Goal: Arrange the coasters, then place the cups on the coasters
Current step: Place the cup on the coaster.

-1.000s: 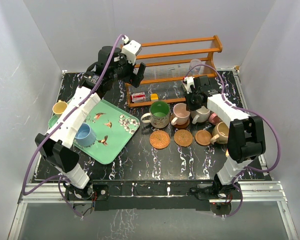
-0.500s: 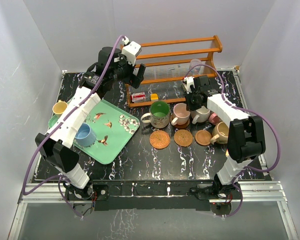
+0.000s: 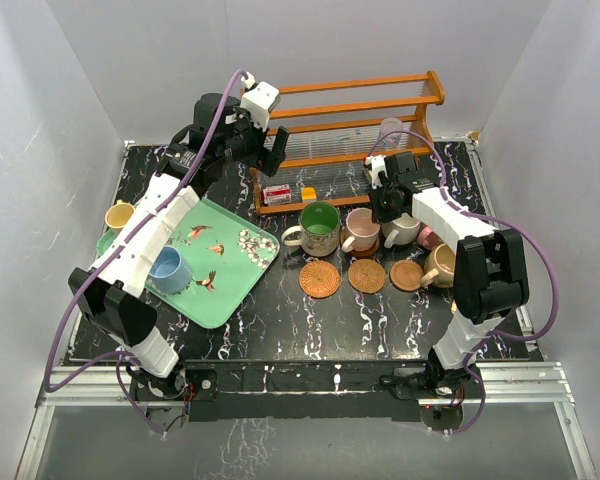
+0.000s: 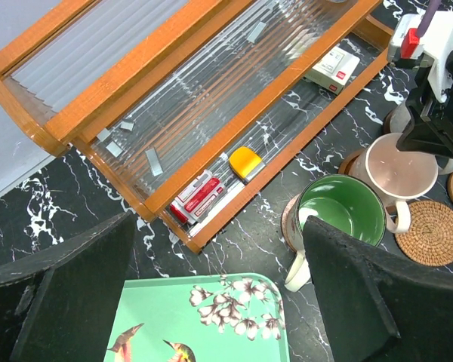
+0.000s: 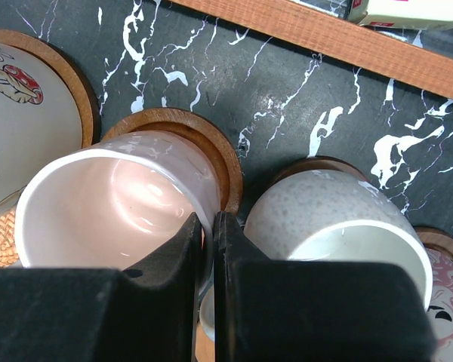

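Cups and coasters lie exactly where they lay a second ago. I see only small shifts in the arms: the left gripper [image 3: 277,150] has stayed in place above the wooden rack [image 3: 360,105], and the right gripper [image 5: 208,222] has hardly moved.

The left gripper is released, jaws wide and holding nothing, over the rack's front rail and the back corner of the green tray [image 3: 230,270]. The right gripper is clenched, its fingers closed on the rim of the pink mug [image 5: 113,204], one inside it and one outside.

The green mug [image 4: 340,211], the pink mug and the cream mug stand in a row just in front of the rack, each on a dark wood coaster [image 5: 219,151] whose edge peeks out beneath. Nearer me lie two woven coasters [image 3: 319,278] and a smooth coaster [image 3: 406,275], all bare, with the tan mug [image 3: 442,265] just beside the smooth one. The light blue mug [image 3: 170,268] sits on the tray under my left arm, and the yellow mug [image 3: 120,214] is at the tray's left edge.
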Robot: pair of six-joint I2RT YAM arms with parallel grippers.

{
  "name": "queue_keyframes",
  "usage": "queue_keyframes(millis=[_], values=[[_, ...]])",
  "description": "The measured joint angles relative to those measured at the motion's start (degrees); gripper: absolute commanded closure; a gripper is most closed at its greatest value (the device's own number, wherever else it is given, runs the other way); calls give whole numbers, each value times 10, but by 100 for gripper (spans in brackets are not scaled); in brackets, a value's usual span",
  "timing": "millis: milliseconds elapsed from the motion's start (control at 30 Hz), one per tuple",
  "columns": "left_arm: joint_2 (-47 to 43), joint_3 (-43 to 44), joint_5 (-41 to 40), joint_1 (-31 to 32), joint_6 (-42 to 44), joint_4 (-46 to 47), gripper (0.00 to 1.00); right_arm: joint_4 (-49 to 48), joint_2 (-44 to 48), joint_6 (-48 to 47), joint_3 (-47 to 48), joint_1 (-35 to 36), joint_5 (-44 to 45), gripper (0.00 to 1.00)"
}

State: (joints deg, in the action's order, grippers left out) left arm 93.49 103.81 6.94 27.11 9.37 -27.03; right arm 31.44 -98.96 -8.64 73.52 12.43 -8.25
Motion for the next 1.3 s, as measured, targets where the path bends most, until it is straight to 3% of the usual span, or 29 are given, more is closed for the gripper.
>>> queue_keyframes(millis=[300, 933, 1133, 1300], values=[[-3, 0, 1, -1, 0, 0, 8, 0, -2, 0, 0, 3, 7, 93], [-31, -45, 2, -23, 16, -5, 8, -4, 2, -3, 20, 3, 19, 54], [-87, -102, 21, -87, 45, -31, 6, -2, 38, -9, 27, 3, 25, 51], [-131, -145, 60, -193, 57, -74, 6, 1, 72, -17, 44, 3, 9, 48]])
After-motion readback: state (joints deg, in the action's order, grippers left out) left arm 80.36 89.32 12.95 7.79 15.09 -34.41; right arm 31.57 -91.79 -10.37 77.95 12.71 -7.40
